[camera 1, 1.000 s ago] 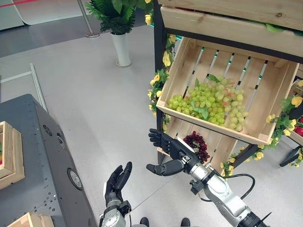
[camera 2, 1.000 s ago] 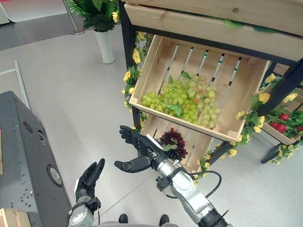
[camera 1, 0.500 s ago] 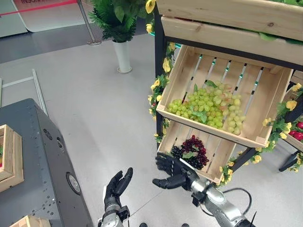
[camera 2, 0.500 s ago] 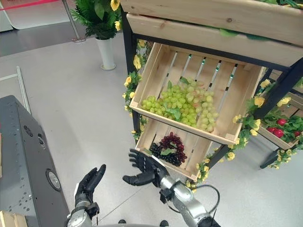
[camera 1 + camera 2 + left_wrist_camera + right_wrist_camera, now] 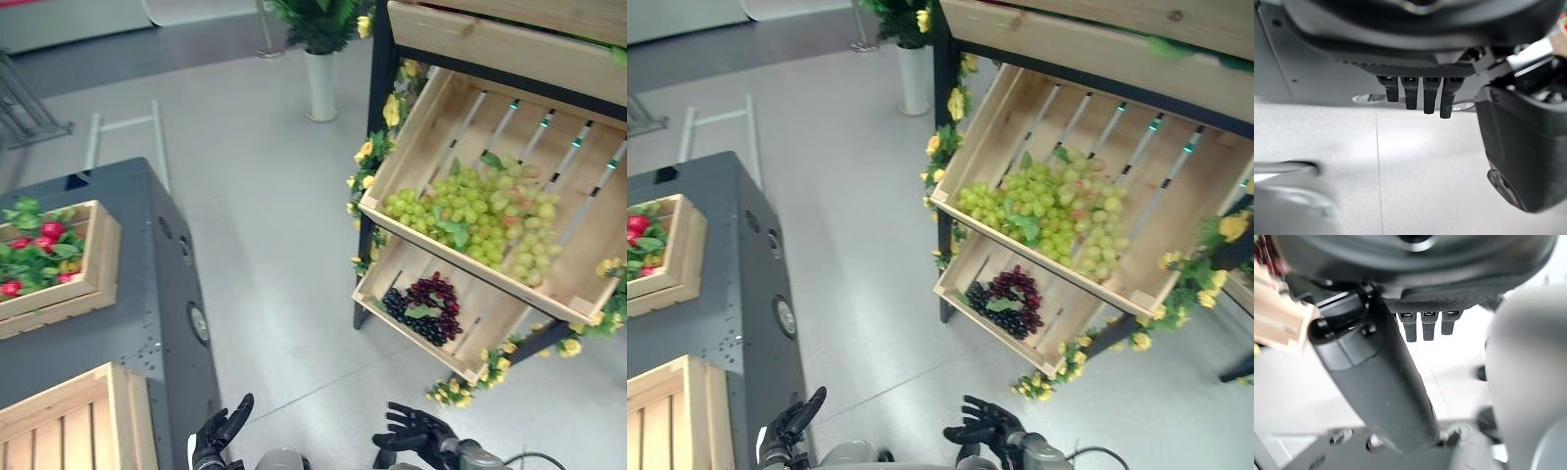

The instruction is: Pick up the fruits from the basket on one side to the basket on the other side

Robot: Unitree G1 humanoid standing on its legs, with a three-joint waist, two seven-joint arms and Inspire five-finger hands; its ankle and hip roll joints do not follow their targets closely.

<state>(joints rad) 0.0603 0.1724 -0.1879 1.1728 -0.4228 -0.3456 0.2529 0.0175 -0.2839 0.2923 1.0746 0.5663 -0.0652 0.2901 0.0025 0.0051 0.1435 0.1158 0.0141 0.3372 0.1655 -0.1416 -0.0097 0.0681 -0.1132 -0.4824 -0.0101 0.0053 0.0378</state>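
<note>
Both hands hang low over the floor with fingers spread and holding nothing, the left hand (image 5: pixel 217 439) beside the grey counter (image 5: pixel 162 294) and the right hand (image 5: pixel 416 434) below the fruit stand. Green grapes (image 5: pixel 477 212) fill the stand's upper crate (image 5: pixel 578 294); dark grapes (image 5: pixel 424 306) lie in the lower crate (image 5: pixel 377 294). On the counter sit a crate of red fruit (image 5: pixel 49 262) and a bare wooden crate (image 5: pixel 73 421).

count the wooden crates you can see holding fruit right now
3. One tilted crate on the stand holds green grapes; the crate below it holds dark grapes; a crate on the grey cart at left holds red fruit. Higher shelves may hide more.
</note>
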